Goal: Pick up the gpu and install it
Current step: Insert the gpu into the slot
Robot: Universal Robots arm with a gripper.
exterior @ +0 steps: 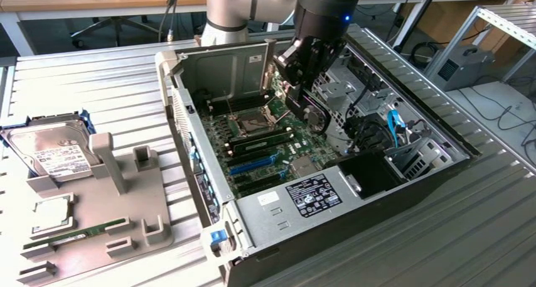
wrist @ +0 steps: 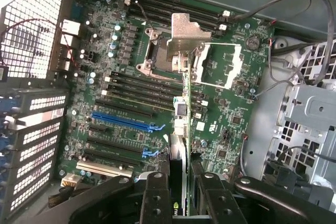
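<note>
On a ribbed metal desk (exterior: 84, 80), an open computer case (exterior: 251, 208) lies on its side beneath the robot arm. The tool (exterior: 300, 86) is clenched on the gpu (exterior: 312, 116), held edge-down over the motherboard (wrist: 226, 129) and not seated in any slot. Below the tool, the blue expansion slot (wrist: 123, 120) stands empty, with the card crosswise to it. Pick-up looks complete and installation is in hand. Seating would likely call for turning the card in line with the slot, bracket toward the slotted rear panel (wrist: 31, 166).
</note>
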